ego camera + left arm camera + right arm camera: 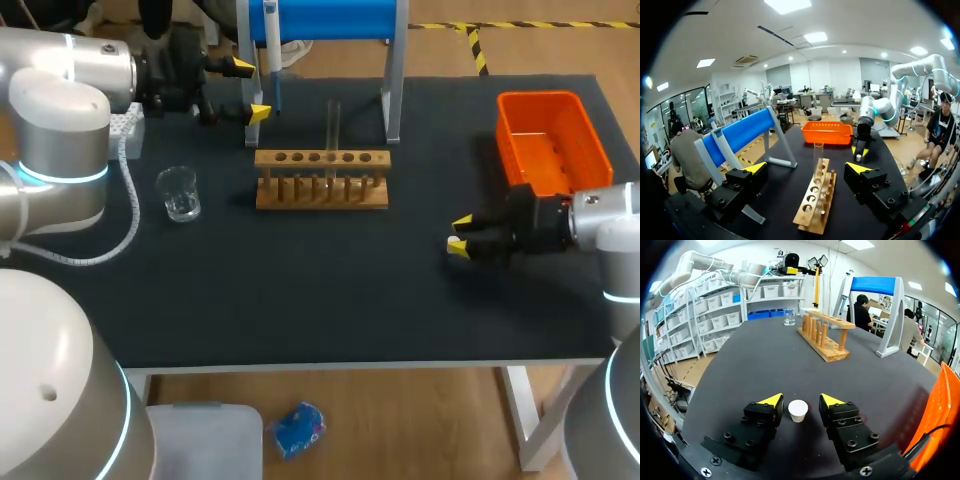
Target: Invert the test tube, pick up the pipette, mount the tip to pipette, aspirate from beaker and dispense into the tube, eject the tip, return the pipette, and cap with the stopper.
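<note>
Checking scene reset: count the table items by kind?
Glassware: 2 (beaker, test tube)
Stands: 2 (wooden rack, blue pipette stand)
Pipette: 1
Orange bin: 1
White stopper: 1
Total: 7 clearly visible

Right gripper [797, 401] low over the dark worktop [740, 370], yellow-tipped fingers parted around a small white stopper [798, 410] — the stopper stands between them with a sliver of gap on either side. Ahead, a wooden test tube rack [826, 337] runs away from the gripper, a clear beaker [789, 317] near its far end. A blue-topped stand [879, 287] rises beside the rack — an orange bin [940, 405] sits just beside the gripper.
</note>
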Robot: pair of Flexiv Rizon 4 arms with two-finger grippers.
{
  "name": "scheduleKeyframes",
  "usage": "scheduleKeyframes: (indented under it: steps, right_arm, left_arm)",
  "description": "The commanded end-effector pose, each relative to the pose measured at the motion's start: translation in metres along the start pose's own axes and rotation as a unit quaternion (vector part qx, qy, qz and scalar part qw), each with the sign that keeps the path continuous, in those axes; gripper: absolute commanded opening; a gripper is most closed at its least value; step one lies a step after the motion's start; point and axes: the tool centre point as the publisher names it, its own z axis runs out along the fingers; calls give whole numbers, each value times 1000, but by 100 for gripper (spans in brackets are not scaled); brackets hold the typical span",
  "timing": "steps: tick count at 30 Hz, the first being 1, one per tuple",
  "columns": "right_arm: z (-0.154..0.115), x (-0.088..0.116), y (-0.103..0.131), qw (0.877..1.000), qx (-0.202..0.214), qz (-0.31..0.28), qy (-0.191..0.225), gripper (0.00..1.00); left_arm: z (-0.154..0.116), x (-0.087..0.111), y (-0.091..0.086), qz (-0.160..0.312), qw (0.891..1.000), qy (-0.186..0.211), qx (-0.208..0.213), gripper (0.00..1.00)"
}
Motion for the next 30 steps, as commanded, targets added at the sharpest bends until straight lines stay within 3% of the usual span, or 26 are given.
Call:
scheduleKeyframes:
  steps: [1, 14, 17, 19, 20, 30]
  right_arm:
    - [3, 0, -2, 1000, 0, 1, 0, 47]
    - [6, -1, -3, 1000, 1, 5, 4, 42]
    - [6, -1, -3, 1000, 2, 6, 5, 29]
    - [6, -1, -4, 1000, 3, 6, 6, 6]
    - [7, 0, -4, 1000, 3, 6, 6, 0]
    - [6, 3, -3, 1000, 1, 4, 7, 0]
  left_arm:
    - [0, 0, 0, 0, 1000, 1, -1, 100]
    - [0, 0, 0, 0, 1000, 1, -1, 100]
    - [0, 0, 0, 0, 1000, 1, -1, 100]
    - [0, 0, 0, 0, 1000, 1, -1, 100]
    - [0, 0, 0, 0, 1000, 1, -1, 100]
    - [0, 0, 0, 0, 1000, 1, -1, 100]
